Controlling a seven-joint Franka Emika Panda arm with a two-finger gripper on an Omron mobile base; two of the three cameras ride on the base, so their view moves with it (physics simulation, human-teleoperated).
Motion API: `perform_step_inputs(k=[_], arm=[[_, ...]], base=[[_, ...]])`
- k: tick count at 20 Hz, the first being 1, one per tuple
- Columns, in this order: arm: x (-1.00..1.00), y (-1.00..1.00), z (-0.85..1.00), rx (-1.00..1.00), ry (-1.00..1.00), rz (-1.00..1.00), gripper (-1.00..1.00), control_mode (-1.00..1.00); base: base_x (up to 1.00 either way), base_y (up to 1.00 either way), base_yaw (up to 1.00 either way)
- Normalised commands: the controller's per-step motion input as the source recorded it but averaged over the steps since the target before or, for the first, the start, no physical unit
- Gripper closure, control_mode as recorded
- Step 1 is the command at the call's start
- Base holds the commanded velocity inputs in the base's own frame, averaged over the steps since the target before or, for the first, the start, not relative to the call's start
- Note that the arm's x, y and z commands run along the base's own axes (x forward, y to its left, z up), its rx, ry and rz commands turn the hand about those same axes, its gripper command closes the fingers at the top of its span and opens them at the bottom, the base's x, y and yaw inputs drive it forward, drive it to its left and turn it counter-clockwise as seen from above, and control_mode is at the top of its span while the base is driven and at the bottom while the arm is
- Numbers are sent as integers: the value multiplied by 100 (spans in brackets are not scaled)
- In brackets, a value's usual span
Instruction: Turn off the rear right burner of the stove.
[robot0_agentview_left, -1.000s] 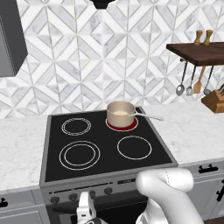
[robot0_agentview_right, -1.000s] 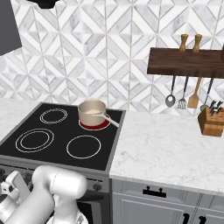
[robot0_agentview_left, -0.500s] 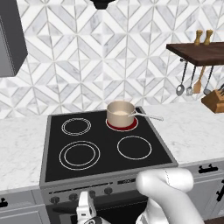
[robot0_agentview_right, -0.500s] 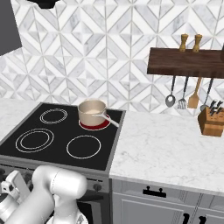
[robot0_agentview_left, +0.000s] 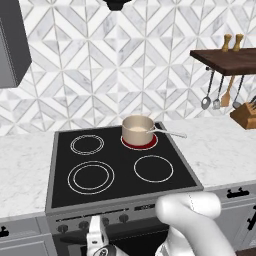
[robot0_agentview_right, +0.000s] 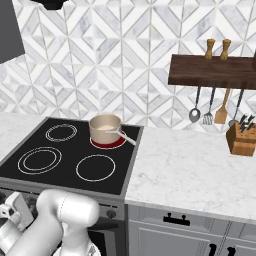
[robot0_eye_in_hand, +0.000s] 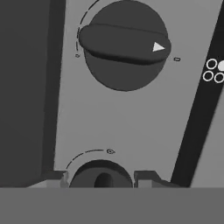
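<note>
The stove (robot0_agentview_left: 60, 195) fills the centre and lower left of the left base view: a black glass top with four white-ringed zones above a grey steel front panel (robot0_eye_in_hand: 131, 127) carrying a row of small dark knobs. No brand or readable writing shows anywhere. The only markings are on the panel in the hand view: a thin arc scale around each knob and a cluster of four small circles, one filled white, at the right edge of the frame.

The rear right burner (robot0_agentview_left: 140, 143) sits at the back of the cooktop, just right of centre in the left base view, and glows red inside its single thin ring. A beige saucepan (robot0_agentview_left: 138, 130) stands on it, its handle pointing toward the right of the frame. The other three zones are dark inside.

The gripper (robot0_eye_in_hand: 101, 180) is low at the stove's front, well below and in front of that burner, pressed close to the panel. In the hand view its two fingertips (robot0_eye_in_hand: 56, 178) stand at the bottom of the frame on either side of a lower knob (robot0_eye_in_hand: 101, 177), just beside it; whether they actually pinch it I cannot tell. Above, in the upper middle of that frame, an upper knob (robot0_eye_in_hand: 124, 43) shows a white triangle pointer aimed toward the right.
</note>
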Motion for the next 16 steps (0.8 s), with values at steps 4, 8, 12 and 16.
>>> perform_step_inputs(k=[4, 8, 12, 16], arm=[[0, -1, 47, 28, 0, -5, 100, -100], [0, -14, 51, 41, -8, -10, 100, -100], [0, -18, 57, 49, -17, -11, 100, -100], [0, -22, 60, 54, -19, -11, 100, -100]], base=[[0, 0, 0], [0, 0, 0], [0, 0, 0], [0, 0, 0]])
